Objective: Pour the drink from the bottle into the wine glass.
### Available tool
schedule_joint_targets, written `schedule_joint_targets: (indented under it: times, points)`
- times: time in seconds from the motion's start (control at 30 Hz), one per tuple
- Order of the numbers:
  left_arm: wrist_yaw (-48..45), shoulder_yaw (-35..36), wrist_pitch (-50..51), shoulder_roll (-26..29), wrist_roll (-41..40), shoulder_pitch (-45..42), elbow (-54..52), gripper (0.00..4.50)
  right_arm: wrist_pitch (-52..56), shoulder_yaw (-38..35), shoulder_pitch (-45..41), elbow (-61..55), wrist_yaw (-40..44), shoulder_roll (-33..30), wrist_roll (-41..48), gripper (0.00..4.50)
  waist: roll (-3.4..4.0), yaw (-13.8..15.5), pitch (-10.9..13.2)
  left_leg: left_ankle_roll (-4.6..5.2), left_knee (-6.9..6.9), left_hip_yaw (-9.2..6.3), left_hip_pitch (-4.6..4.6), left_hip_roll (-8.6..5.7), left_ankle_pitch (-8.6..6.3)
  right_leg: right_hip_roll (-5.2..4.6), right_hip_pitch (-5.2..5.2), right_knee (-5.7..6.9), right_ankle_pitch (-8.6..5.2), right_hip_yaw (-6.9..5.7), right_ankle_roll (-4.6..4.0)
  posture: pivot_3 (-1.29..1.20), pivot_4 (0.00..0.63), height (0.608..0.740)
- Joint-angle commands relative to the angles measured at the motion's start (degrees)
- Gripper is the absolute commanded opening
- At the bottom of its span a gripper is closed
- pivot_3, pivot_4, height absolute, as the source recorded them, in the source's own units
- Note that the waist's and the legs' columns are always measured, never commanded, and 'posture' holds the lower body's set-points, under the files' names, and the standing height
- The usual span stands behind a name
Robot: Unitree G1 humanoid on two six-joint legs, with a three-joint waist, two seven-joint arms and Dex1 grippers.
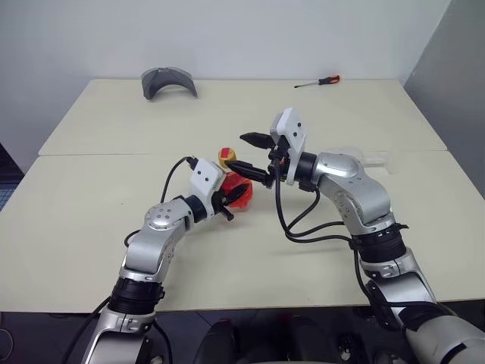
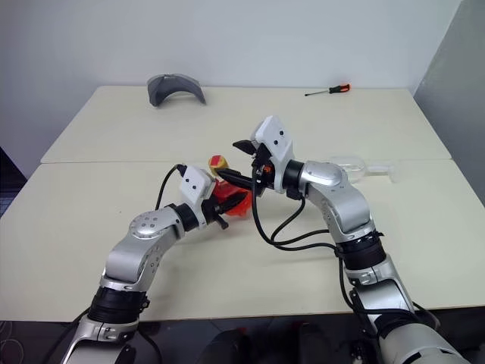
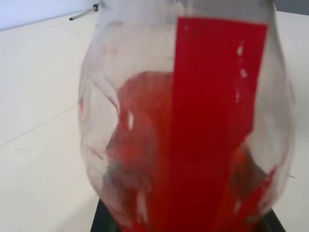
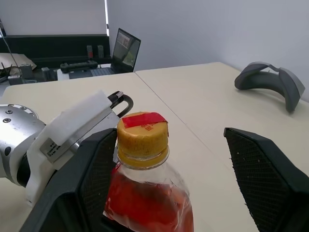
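My left gripper (image 1: 226, 203) is shut on the bottle (image 1: 238, 192), holding it over the middle of the table. The clear body holds the red-orange drink (image 3: 193, 159), and a red label strip (image 3: 217, 82) runs down it. Its yellow cap (image 4: 143, 135), with a red strip across it, points up and away from me. My right gripper (image 1: 254, 157) is open at cap height, one finger (image 4: 99, 174) close beside the cap and the other finger (image 4: 265, 174) well apart from it. The wine glass (image 2: 355, 167) appears to lie on its side on the table behind my right arm.
A grey curved object (image 1: 168, 81) sits at the table's far left. A red-handled screwdriver (image 1: 318, 82) lies at the far right. A seam (image 1: 114, 154) crosses the tabletop. A desk with a laptop (image 4: 124, 48) stands beyond the table's left side.
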Motion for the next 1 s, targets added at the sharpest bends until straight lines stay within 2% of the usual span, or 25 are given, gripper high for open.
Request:
schedule_joint_targets:
  times: [0.03, 0.43, 1.0]
  points:
    - [0.17, 0.84, -1.24, -0.26, -0.74, -0.62, -2.99, 0.95, -1.53, -1.26, -1.19, -0.29, -0.62, -0.85, -0.59, 3.76, 0.0, 0.0, 0.0, 0.0, 0.0, 0.0, 0.0, 0.0, 0.0, 0.0, 0.0, 0.0, 0.0, 0.0, 0.0, 0.0, 0.15, 0.74]
    - [0.3, 0.61, -1.58, -0.71, -0.8, -0.01, -3.64, 0.95, -1.46, -2.76, 1.38, -1.39, -0.87, -5.75, -0.62, 3.76, 0.0, 0.01, 0.0, 0.0, 0.0, 0.01, -0.01, 0.0, 0.0, 0.0, 0.01, -0.01, 0.0, 0.01, 0.0, 0.0, 0.15, 0.74]
    - [0.31, 1.16, -1.89, -0.72, -0.47, -0.92, -2.41, 0.95, 2.78, -1.02, 2.99, -7.25, 1.46, -5.49, 3.51, 3.76, 0.0, -0.02, 0.0, 0.02, 0.0, 0.0, 0.0, 0.0, -0.01, 0.0, 0.02, 0.0, 0.0, 0.0, 0.0, 0.0, 0.15, 0.74]
